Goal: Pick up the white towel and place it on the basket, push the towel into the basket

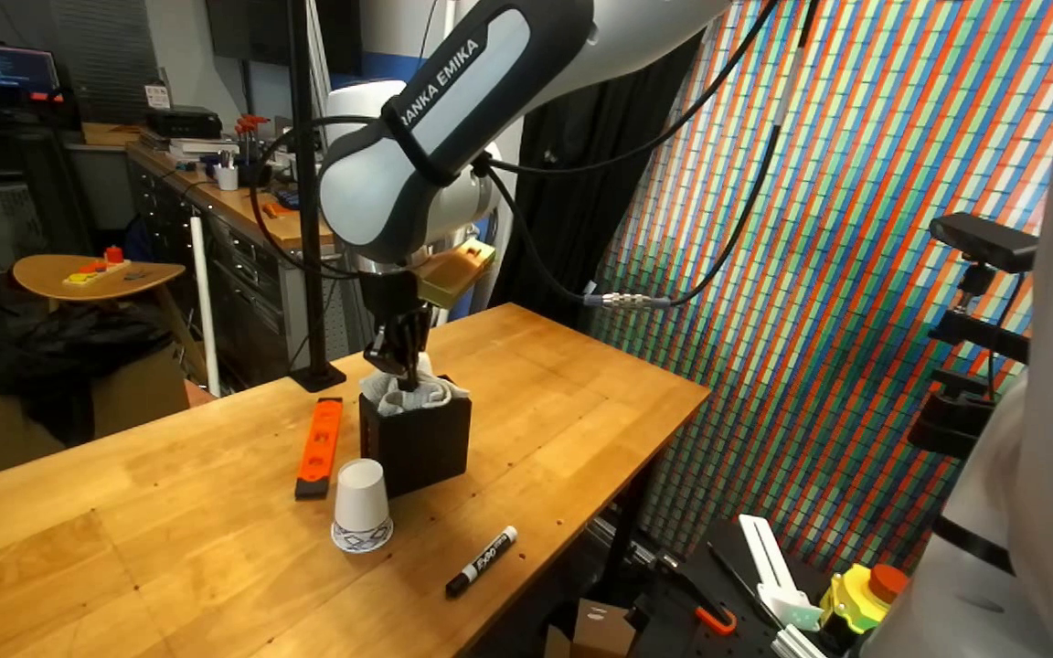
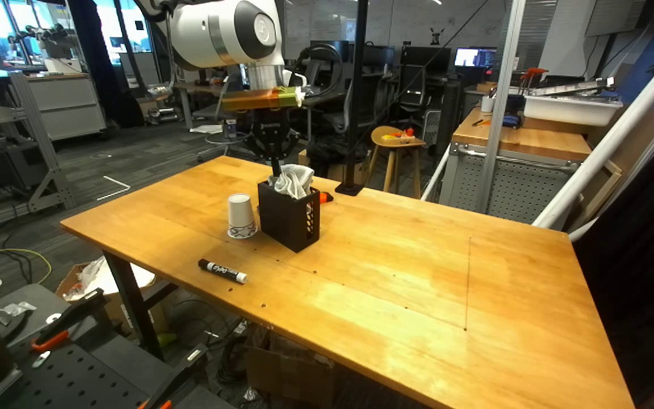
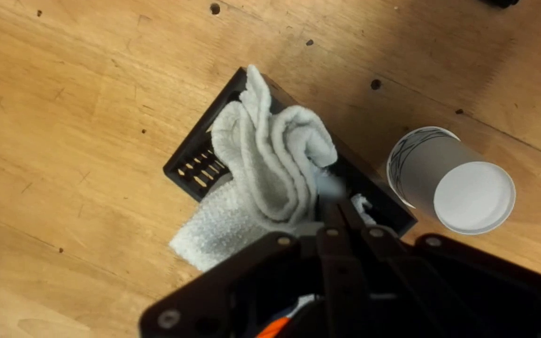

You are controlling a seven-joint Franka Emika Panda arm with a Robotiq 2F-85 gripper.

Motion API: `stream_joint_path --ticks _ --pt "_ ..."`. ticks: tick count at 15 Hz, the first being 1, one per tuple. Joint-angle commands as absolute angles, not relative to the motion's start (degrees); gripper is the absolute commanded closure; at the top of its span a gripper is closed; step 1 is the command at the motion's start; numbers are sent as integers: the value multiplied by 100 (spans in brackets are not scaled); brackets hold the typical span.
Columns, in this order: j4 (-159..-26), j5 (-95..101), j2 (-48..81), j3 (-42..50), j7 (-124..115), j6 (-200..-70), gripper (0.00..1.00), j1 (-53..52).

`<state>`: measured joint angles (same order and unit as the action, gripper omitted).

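The white towel [image 1: 430, 395] lies bunched in folds in the mouth of the black basket [image 1: 417, 448]; part of it stands above the rim. In the wrist view, the towel [image 3: 275, 188] covers much of the basket [image 3: 201, 124], and one end hangs over a long side. In an exterior view, the towel [image 2: 294, 180] sticks up out of the upright basket [image 2: 281, 216]. My gripper [image 3: 338, 206] points down over the basket, its fingers together beside the towel's folds. Its fingertips [image 1: 409, 379] are at the towel; whether any cloth is between them is not visible.
An upside-down paper cup [image 1: 362, 507] stands close beside the basket. An orange level [image 1: 320, 448] lies along another side. A black-and-white marker [image 2: 222, 271] lies near the table edge. A black pole [image 2: 355, 102] rises at the table's far edge.
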<state>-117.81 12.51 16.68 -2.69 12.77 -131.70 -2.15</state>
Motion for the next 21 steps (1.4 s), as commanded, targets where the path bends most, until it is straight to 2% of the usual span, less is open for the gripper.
stream_joint_path --ticks 1,21 --pt "-11584 1307 1846 -262 1279 -13176 94 -244" --pt "-11393 1141 2573 -285 1282 -13215 94 -173"
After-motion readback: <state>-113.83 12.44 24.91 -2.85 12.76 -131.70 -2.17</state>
